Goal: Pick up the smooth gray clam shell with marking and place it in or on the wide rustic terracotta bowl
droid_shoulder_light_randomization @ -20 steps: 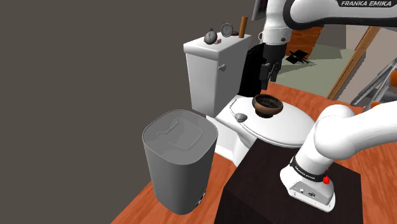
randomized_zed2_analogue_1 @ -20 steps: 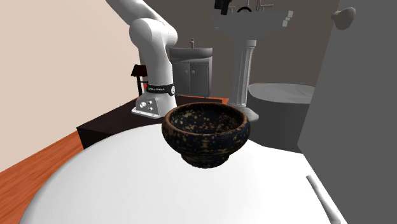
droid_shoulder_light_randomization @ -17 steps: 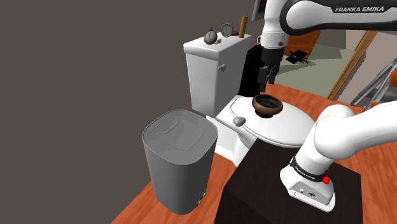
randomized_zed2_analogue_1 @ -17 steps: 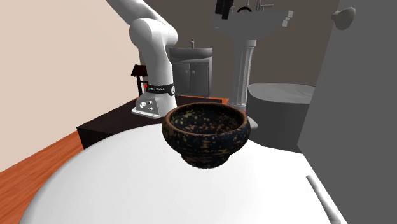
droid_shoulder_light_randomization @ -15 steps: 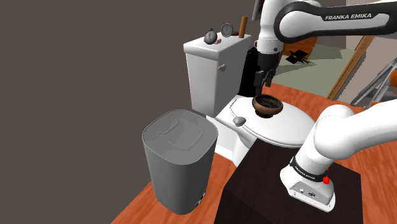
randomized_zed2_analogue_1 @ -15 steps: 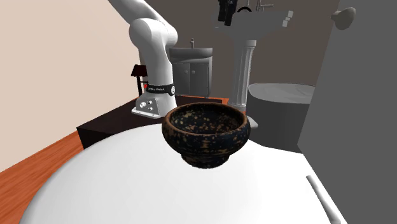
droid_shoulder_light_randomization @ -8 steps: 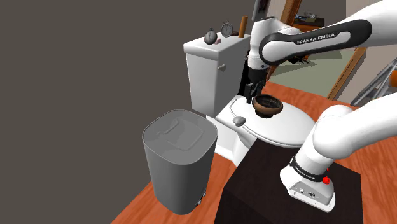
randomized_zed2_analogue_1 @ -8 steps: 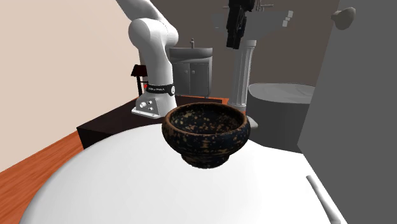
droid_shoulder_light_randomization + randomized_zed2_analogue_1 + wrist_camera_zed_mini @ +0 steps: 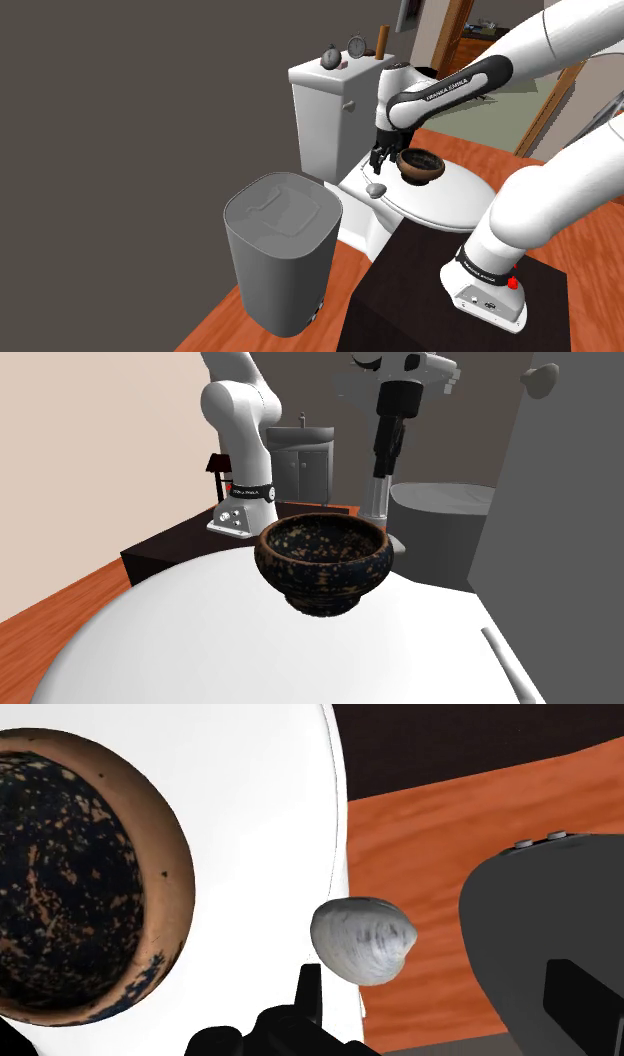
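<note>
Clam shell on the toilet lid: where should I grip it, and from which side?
Come down from above with the gripper and take the clam shell across its shorter span. It lies low and domed at the rim of the toilet lid, so its rounded sides probably offer the best hold. The speckled bowl stands apart from it.

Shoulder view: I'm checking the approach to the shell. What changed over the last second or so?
The gripper came down and toward that view's left, from high above the bowl to just over the shell at the edge of the toilet lid. Nothing was taken hold of. Shell, bowl and bin stayed put.
</note>
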Controlling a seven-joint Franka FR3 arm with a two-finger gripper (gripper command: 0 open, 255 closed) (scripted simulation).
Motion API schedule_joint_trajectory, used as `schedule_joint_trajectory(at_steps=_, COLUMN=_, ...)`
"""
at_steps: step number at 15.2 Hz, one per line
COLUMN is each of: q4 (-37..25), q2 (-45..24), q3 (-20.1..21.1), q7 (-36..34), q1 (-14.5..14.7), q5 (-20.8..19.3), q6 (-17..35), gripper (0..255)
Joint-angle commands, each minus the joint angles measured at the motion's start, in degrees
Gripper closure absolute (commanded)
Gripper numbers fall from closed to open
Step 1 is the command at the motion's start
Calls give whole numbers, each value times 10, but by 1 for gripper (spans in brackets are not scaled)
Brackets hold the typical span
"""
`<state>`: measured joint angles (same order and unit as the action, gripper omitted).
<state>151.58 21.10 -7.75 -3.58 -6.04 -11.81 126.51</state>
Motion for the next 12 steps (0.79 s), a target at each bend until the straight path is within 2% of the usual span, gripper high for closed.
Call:
schedule_joint_trajectory(at_steps=1, q4=-3, q2=-41, q3=-5, q7=-6, q1=-6, q5=-9, q6=45, gripper=0)
schedule_joint_trajectory(at_steps=6, q4=-30, q2=-159, q3=-19, q7=-21, q1=-22, q5=-31, q6=151, gripper=0)
schedule_joint_trajectory(at_steps=12, q4=-24, q2=-200, q3=-23, q7=-25, q1=-27, q5=-37, q6=199, gripper=0)
